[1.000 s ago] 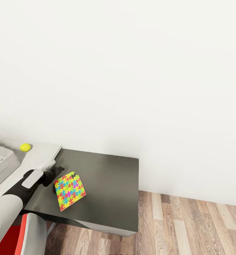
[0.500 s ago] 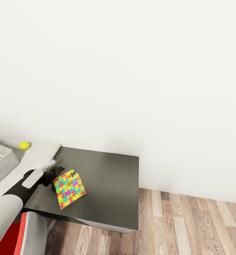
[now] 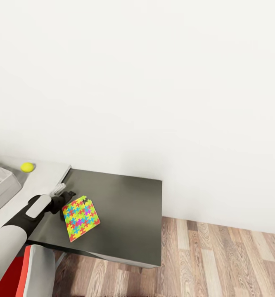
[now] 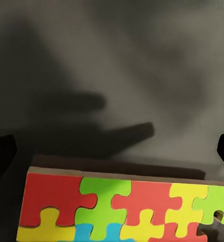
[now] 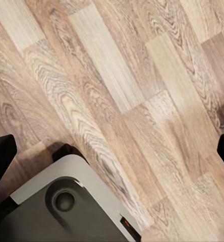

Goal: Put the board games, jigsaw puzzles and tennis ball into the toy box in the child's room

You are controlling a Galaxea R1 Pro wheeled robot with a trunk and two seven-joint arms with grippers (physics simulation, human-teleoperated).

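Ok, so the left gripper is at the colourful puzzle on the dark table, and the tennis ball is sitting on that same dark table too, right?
Not quite. The head view shows the left gripper at the puzzle on the dark table, but the tennis ball sits on the lighter grey surface beside it, not on the dark one.

Dark table [image 3: 129,214] against the wall, bearing a multicoloured jigsaw [image 3: 81,219] near its left edge; adjoining pale grey surface [image 3: 42,179] at left carries a yellow ball [image 3: 27,166]
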